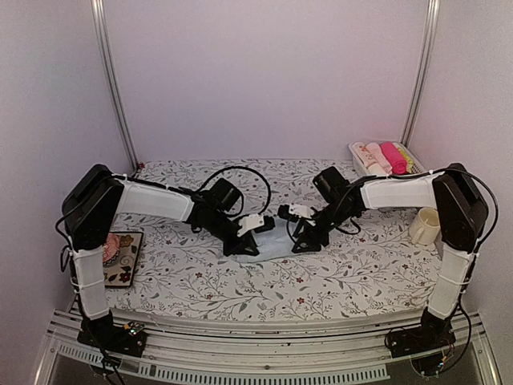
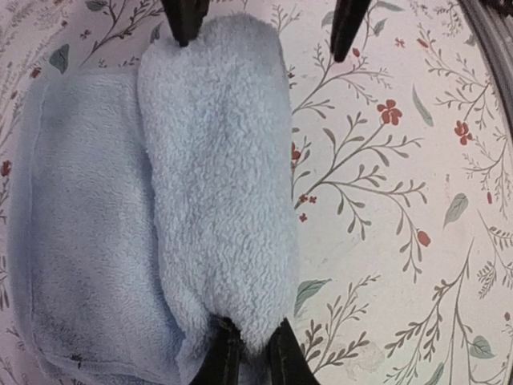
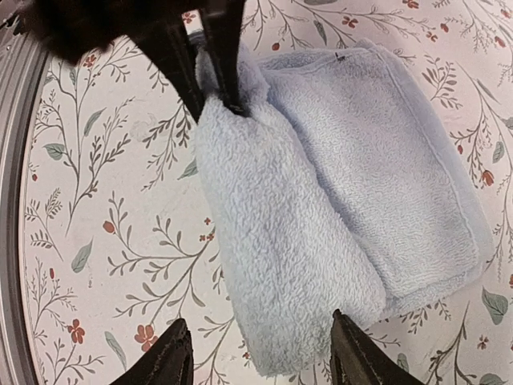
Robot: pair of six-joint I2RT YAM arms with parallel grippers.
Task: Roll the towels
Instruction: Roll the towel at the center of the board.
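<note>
Looking from the top camera: both arms meet mid-table (image 1: 200,281) over the blue towel (image 1: 271,247), with the left gripper (image 1: 250,234) and right gripper (image 1: 298,233) at its two ends. Finger state is unreadable from up there. Only that view shows the bin (image 1: 355,152) of rolled cloths (image 1: 385,156) in the back right corner, the cup (image 1: 425,226) by the right arm and the patterned mat (image 1: 120,258) by the left arm. The wrist cameras add the detail: the towel is partly rolled, a fat roll lying along one edge of the flat part. The roll's long axis runs left-right across the table, gripper to gripper. Left gripper is pinched onto one end of the roll. Right gripper is spread wide, its fingers straddling the other end, one against the roll's side, the other clear of it.
</note>
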